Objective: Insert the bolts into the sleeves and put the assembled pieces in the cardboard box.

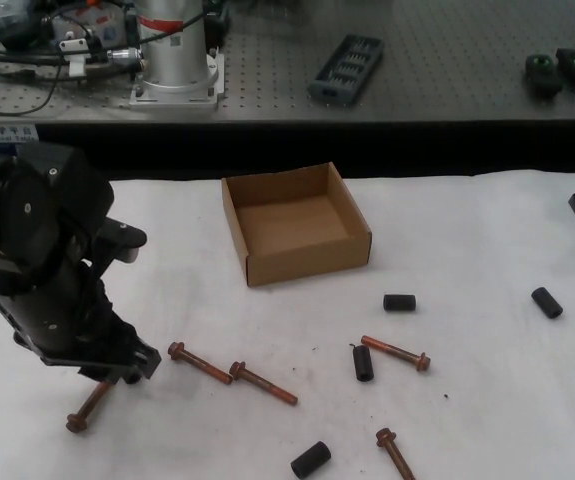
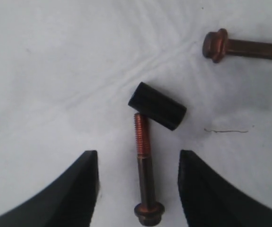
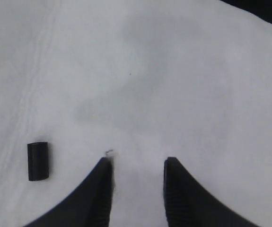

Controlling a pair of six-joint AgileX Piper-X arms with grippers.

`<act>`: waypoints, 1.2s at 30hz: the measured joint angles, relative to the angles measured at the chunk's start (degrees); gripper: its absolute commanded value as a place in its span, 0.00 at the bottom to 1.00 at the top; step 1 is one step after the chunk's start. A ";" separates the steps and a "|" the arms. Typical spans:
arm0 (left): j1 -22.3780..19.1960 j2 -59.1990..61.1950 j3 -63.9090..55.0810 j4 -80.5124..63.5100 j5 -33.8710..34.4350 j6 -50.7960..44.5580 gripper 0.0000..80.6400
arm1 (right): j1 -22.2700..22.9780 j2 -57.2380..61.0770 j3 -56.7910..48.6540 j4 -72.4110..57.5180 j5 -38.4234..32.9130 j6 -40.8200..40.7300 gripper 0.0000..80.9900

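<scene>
The brown open-topped cardboard box (image 1: 307, 262) is sitting empty at the middle of the high view, so no assembled piece is lying in it yet. The left gripper (image 2: 138, 158) is hanging with jaws apart at the lower left, straddling a copper-coloured flanged bolt (image 2: 145, 179). The bolt's threaded tip is touching a short black cylindrical sleeve (image 2: 157, 105) without entering it. Other bolts (image 1: 263, 383) and sleeves (image 1: 363, 363) are lying loose on the white cloth (image 1: 467, 230) below the box. The right gripper (image 3: 136, 163) is standing open too, gripping nothing, near another black sleeve (image 3: 38, 161). Every insertion is apparently waiting to be done.
</scene>
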 measured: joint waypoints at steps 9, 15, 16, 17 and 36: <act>0.00 4.14 0.00 1.45 0.00 0.99 0.48 | 0.00 0.00 0.00 -0.07 0.00 0.00 0.34; 0.00 5.53 0.00 1.71 -1.68 0.99 0.48 | 0.00 0.00 0.00 -0.50 -0.25 0.00 0.34; 0.00 5.53 0.00 1.71 -1.83 0.99 0.48 | 0.00 0.00 0.00 -0.47 -0.71 0.00 0.34; 0.00 5.64 0.00 1.71 -1.97 0.99 0.48 | 0.00 0.00 0.00 -0.47 -0.71 0.00 0.34; 0.00 5.62 0.00 3.96 4.70 3.24 0.01 | -1.34 3.80 0.00 2.38 -8.54 -1.66 0.34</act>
